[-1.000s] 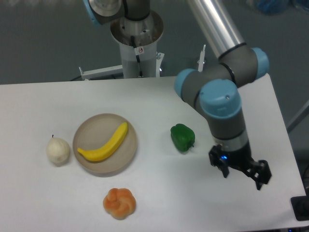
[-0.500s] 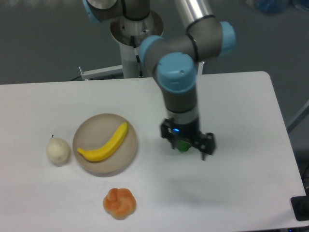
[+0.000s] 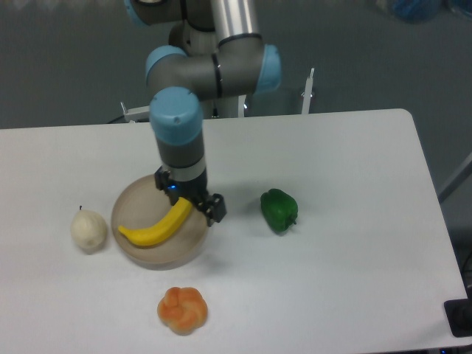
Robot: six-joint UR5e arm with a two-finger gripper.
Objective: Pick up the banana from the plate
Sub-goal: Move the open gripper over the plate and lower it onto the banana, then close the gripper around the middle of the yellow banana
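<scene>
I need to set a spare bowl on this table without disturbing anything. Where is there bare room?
Bare tabletop lies right of the green pepper out to the table edge, and along the back left. It is crowded at front left: pale pear-like fruit, plate with banana under the gripper, and orange bun-like food.

Gripper (image 3: 189, 198) pointing down (jaws apart)

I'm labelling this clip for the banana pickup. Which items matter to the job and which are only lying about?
Part of the job:
- banana
- plate
- gripper, over the banana's upper end

Just lying about:
- green pepper
- pale pear-like fruit
- orange bun-shaped item
</scene>
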